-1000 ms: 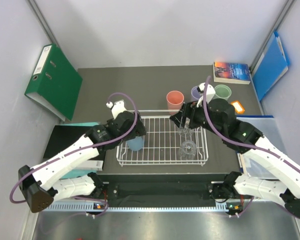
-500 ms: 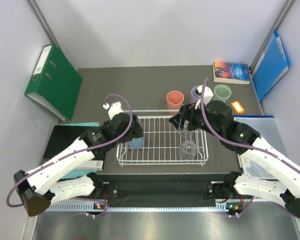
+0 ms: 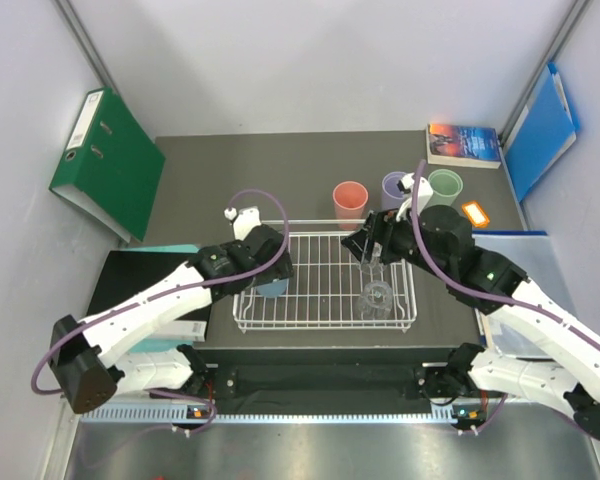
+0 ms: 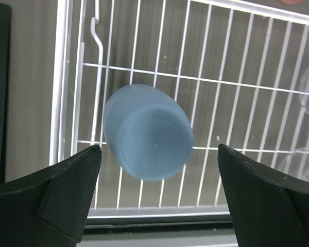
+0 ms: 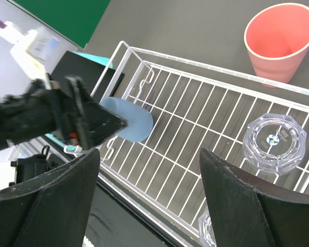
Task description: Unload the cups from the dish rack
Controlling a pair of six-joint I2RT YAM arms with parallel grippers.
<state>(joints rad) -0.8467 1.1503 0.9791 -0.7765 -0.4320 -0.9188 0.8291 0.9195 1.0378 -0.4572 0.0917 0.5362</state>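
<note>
At the rack's (image 3: 315,265) left end, by the desk's (image 3: 280,170) near edge, the blue cup (image 4: 147,136) sits upside down & a bit tilted on the wires, base up. Further right in the rack are 2 more: the back glass (image 5: 274,138) near the rack's back-right part, and the front glass (image 3: 377,297) closer to the near edge. Out on the desk behind the rack, running toward the back-right corner, are the pink cup (image 3: 350,198), lilac cup (image 3: 392,183) and green cup (image 3: 445,184), all upright. So approx half done by my count: 3 out, 3 to go (blue + both glasses).

Left arm (image 3: 150,310): reaches in diagonally from the near-left corner to over the rack's left end. The wrist is pitched down, so its cam looks almost straight onto the blue cup. Left fingers (image 4: 67,195) are spread wide, one each side of the cup, not touching it, holding nothing. Reads as a pre-grasp hover. Next would prob. be dropping lower & closing on the cup wall, though the tilted cup might slide on the wires.

Right arm (image 3: 540,310): comes in from the near-right corner, elbow out to the right, wrist over the rack's back-right part. Right fingers (image 5: 67,206) are also wide apart & empty. In the wrist view the back glass lies beyond one finger, outside the gap, so the arm isn't lined up on either glass yet. The hand is well above the rack.
</note>
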